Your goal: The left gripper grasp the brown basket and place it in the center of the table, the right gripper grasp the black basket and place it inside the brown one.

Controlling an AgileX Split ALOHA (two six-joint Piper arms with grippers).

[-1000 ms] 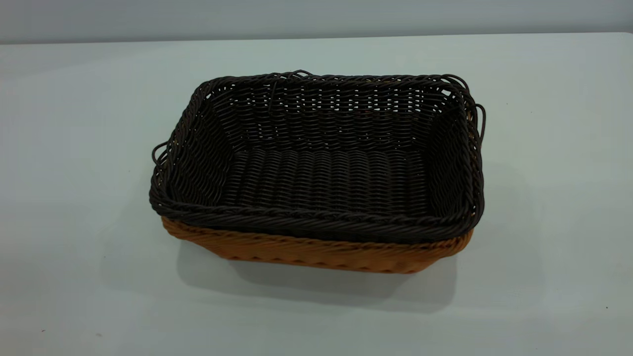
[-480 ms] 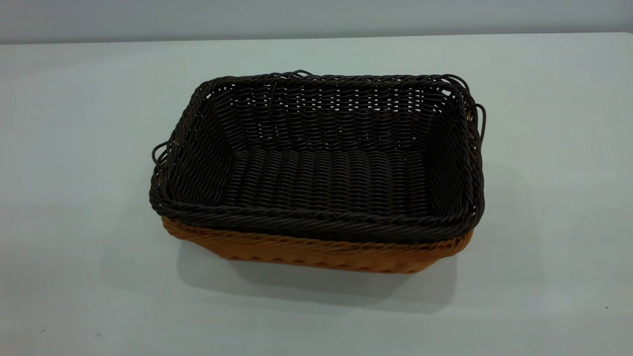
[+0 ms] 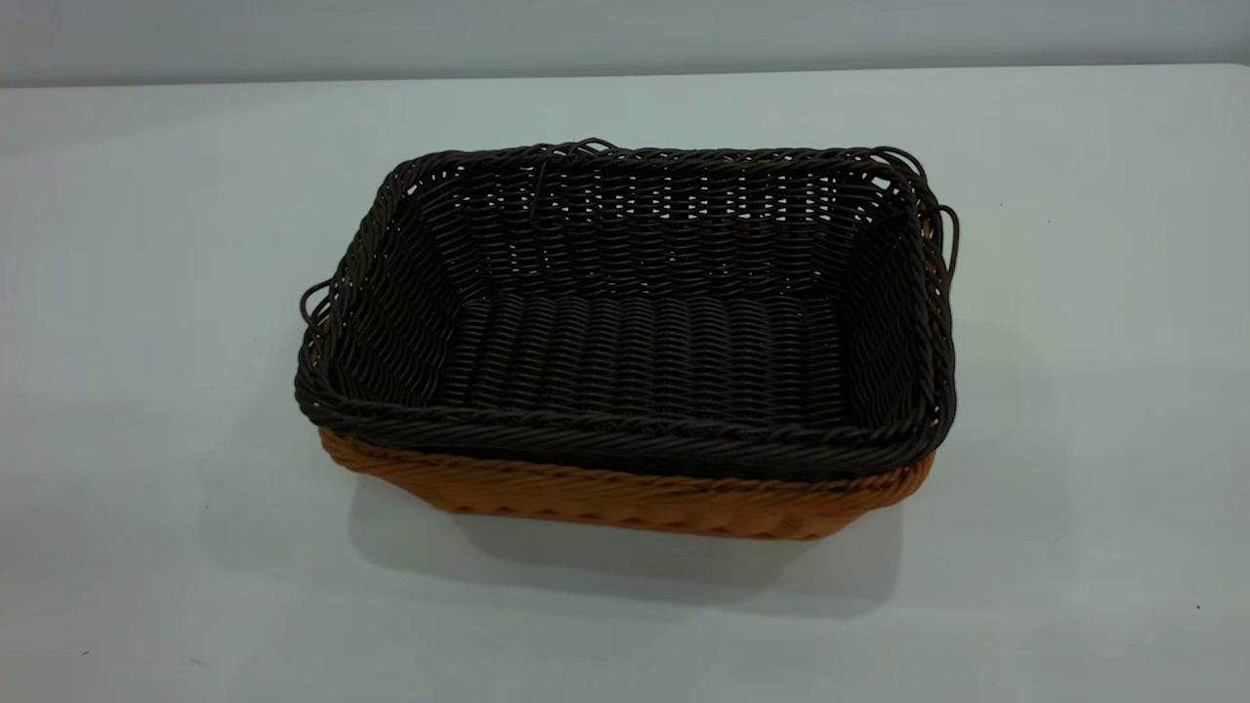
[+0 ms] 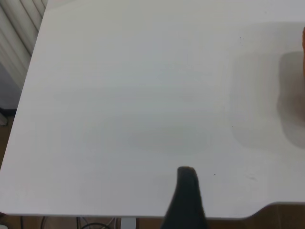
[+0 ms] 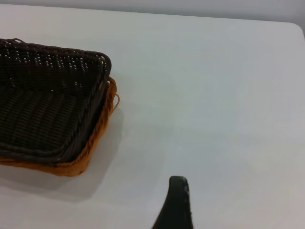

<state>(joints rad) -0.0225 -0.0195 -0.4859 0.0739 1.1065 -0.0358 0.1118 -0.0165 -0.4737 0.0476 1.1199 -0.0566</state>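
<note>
The black basket point(image 3: 645, 342) sits nested inside the brown basket point(image 3: 625, 498) at the middle of the table point(image 3: 146, 293). Only the brown basket's front wall and rim show below the black rim. Neither gripper shows in the exterior view. In the right wrist view the right gripper point(image 5: 214, 200) is open and empty, one dark finger point(image 5: 177, 200) showing, well apart from the black basket point(image 5: 43, 114) and brown basket point(image 5: 95, 148). In the left wrist view the left gripper point(image 4: 236, 200) is open and empty over bare table, one finger point(image 4: 187, 191) showing; a sliver of brown basket point(image 4: 303, 47) shows at the frame edge.
The table's edge point(image 4: 143, 215) lies close under the left gripper, with floor and cables beyond. A pale wall runs behind the table's far edge point(image 3: 625, 73). A rounded table corner point(image 5: 298, 26) shows in the right wrist view.
</note>
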